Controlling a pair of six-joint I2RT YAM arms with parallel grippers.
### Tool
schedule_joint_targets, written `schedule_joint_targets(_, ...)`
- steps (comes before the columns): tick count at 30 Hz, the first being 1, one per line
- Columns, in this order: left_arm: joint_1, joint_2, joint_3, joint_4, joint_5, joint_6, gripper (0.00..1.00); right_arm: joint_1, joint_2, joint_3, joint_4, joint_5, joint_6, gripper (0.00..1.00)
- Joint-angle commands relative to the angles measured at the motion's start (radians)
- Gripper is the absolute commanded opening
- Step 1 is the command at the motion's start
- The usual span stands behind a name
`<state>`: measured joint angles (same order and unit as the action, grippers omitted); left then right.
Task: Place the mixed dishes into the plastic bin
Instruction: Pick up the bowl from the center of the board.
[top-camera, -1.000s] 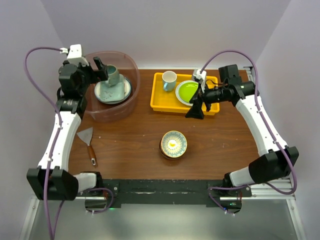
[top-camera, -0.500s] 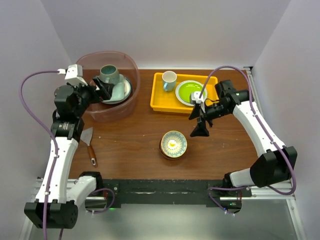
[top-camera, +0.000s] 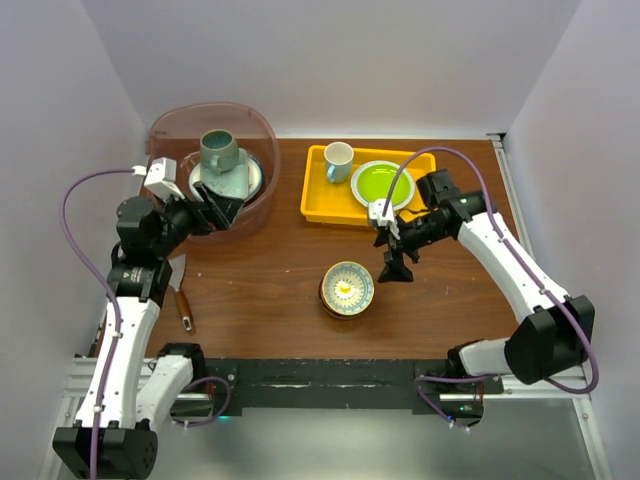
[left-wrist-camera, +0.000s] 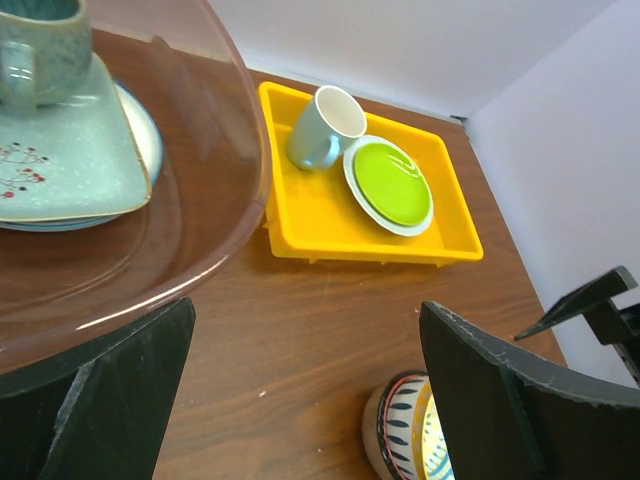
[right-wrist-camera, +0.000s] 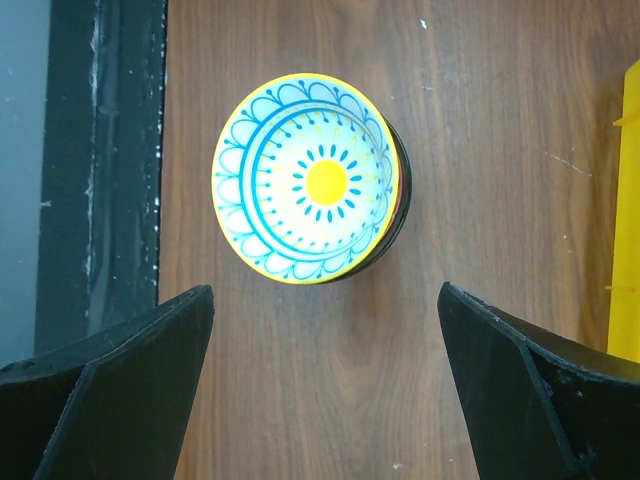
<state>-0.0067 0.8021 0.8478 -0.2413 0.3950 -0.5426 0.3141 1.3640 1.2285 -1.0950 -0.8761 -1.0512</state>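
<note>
Top view:
- Bin (top-camera: 255, 120) at upper left, on the table's (top-camera: 280, 255) far left corner.
- Inside it, a mug (top-camera: 218, 152) stands upright on a pale green tray (top-camera: 228, 186). The tray lies on a plate (top-camera: 256, 176).
- Patterned bowl (top-camera: 347, 288) sits nested in another bowl on bare wood, centre of frame and well apart from the bin.
- Yellow tray (top-camera: 322, 205) at upper centre holds a white cup (top-camera: 338, 160) and a lime plate (top-camera: 375, 183), side by side.
- Scraper (top-camera: 183, 306) lies at the left edge, partly under the left arm.

Left gripper (left-wrist-camera: 307, 312):
- Jaws wide apart, nothing between them.
- It hangs above the bin's near right part.
- In its wrist view the bin fills the upper left, with the yellow tray beyond.

Right gripper (right-wrist-camera: 327, 292):
- Jaws wide apart and empty.
- It hovers above the table just right of the bowl, not touching it.
- In its wrist view the bowl sits upper centre, a dark edge showing under its right side. That is the second bowl.
</note>
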Motion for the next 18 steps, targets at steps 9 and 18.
schedule_joint_targets(9,0.007,0.020,-0.018,0.096,0.180,-0.062,1.00,0.148,-0.092,-0.092,0.219,0.201,0.154,0.98)
schedule_joint_targets(18,0.007,0.016,-0.049,0.117,0.214,-0.088,1.00,0.175,-0.085,-0.101,0.268,0.288,0.184,0.98)
